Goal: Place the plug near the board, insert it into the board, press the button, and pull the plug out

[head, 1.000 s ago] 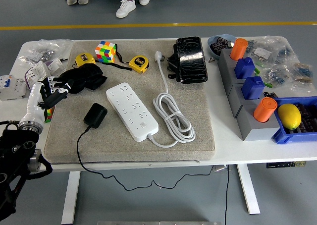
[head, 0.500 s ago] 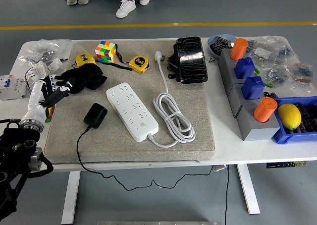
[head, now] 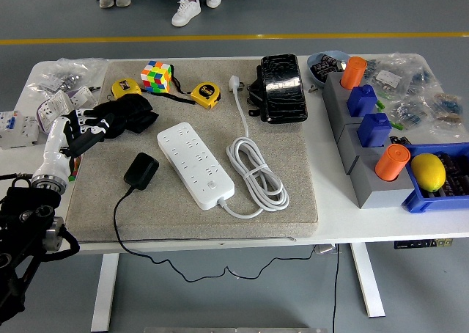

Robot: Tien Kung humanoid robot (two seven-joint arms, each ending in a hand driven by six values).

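Note:
A black plug adapter (head: 141, 169) lies on the grey mat (head: 293, 201), its black cable running off the table's front edge. The white power strip (head: 196, 163), the board, lies diagonally to its right, with its white cord coiled (head: 256, 173) beside it. My left hand (head: 75, 136) is at the mat's left edge, up and left of the plug, with fingers spread and holding nothing. My right hand is out of view.
A black glove (head: 123, 116), two yellow tape measures (head: 204, 94), a colour cube (head: 156, 76) and a black case (head: 282, 88) lie at the mat's back. Grey blocks (head: 370, 183) with orange and blue parts and a blue bin with a lemon (head: 428, 172) stand right. Bags (head: 62, 80) lie far left.
My left hand has drawn slightly right and back along the mat's left edge. Nothing else has moved.

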